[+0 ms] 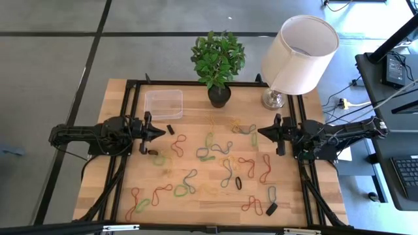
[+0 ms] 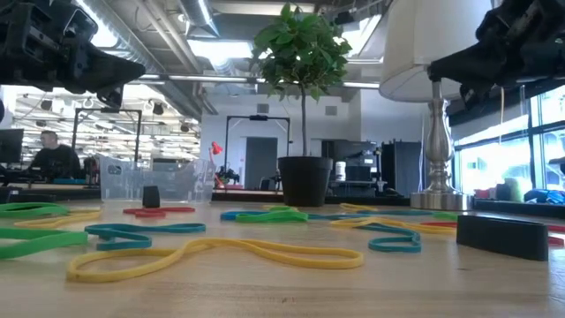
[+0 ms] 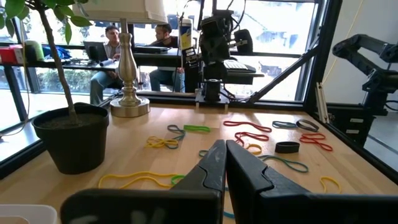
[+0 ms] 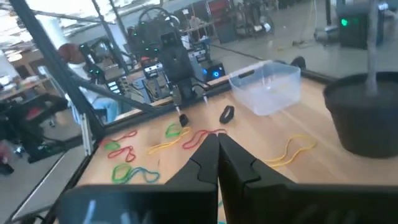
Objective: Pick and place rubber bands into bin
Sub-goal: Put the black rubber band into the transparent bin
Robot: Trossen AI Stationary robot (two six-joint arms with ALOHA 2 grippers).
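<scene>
A green plant (image 1: 218, 57) grows in a black pot (image 1: 219, 96) at the far edge of the wooden table (image 1: 196, 202). Near it stands a lamp with a big white shade (image 1: 300, 53) and a shiny silver base (image 1: 273, 98). A small black block (image 1: 271, 209) lies near the front of the table. Another small black block (image 1: 170, 129) lies farther back. Two people (image 3: 134, 46) sit at a desk in the room behind.

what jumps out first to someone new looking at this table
Colourful rubber bands lie scattered across the wooden table. The clear bin sits at the far edge beside a potted plant and a white lamp. The left tool and right tool are shut, facing each other.
</scene>
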